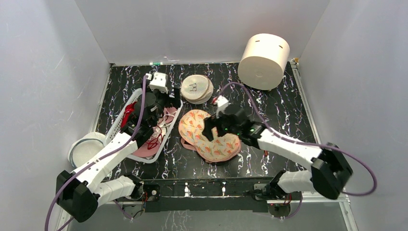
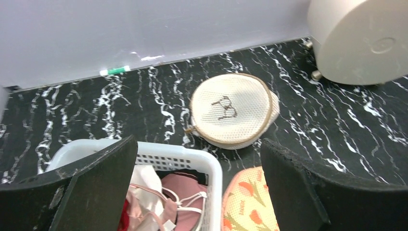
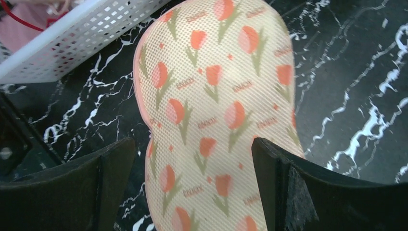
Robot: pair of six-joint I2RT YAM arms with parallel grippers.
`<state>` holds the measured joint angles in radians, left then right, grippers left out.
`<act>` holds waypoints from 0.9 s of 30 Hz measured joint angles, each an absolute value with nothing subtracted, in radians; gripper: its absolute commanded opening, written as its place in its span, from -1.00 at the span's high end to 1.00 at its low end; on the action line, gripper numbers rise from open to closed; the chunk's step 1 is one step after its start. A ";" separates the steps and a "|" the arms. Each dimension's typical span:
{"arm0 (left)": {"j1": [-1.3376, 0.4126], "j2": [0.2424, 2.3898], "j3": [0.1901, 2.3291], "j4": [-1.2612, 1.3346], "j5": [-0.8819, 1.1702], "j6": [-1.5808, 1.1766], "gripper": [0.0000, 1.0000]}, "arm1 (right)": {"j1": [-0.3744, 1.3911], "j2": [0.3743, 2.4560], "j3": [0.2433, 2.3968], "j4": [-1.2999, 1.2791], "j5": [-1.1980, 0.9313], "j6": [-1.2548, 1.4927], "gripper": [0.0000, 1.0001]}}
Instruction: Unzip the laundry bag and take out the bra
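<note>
The peanut-shaped, peach-cream padded laundry bag [image 1: 209,135] with its orange-red flower print lies flat near the middle of the black, white-veined surface [image 1: 281,108], a little toward the near edge. It looks fully zipped. A pink bra with white straps is in view in the basket.

The right end effector [image 3: 192,144] hovers just above the bag's waist with its fingers spread wide on either side and nothing between them. The left end effector [image 2: 198,144] is likewise apart and empty. It hangs over the far end of the white perforated plastic basket [image 1: 118,127] of pink and red clothes, which sits by the left edge.

The step in hand seems to be finding and gripping the zip. The pink edge trim [image 3: 139,96] runs along the side of the bag facing the basket, but no pull tab can be made out from any view. To do this well, the right arm should locate the tab first, narrow its opening and pinch the tab alone rather than the padded mesh. The left arm should come across and pin the bag's far lobe against the surface, so the soft pouch does not drag along with the zip. The pull should follow the curved edge, low and steady.
</note>
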<state>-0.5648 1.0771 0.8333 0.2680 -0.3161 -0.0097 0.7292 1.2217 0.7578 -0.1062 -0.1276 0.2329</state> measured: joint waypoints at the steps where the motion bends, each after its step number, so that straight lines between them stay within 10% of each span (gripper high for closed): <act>1: -0.565 1.071 0.833 0.268 -0.336 -0.004 -0.97 | 0.770 1.262 0.786 -0.113 -0.091 0.224 -0.73; 27: -0.564 0.955 0.769 0.360 -0.648 0.087 -0.97 | 1.199 1.840 1.166 -0.302 0.497 0.131 0.24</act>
<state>-0.5636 0.9550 0.7692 0.3595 -0.6479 0.0872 1.1988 1.8400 1.1664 -0.3023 0.4973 0.1310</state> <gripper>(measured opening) 0.983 0.388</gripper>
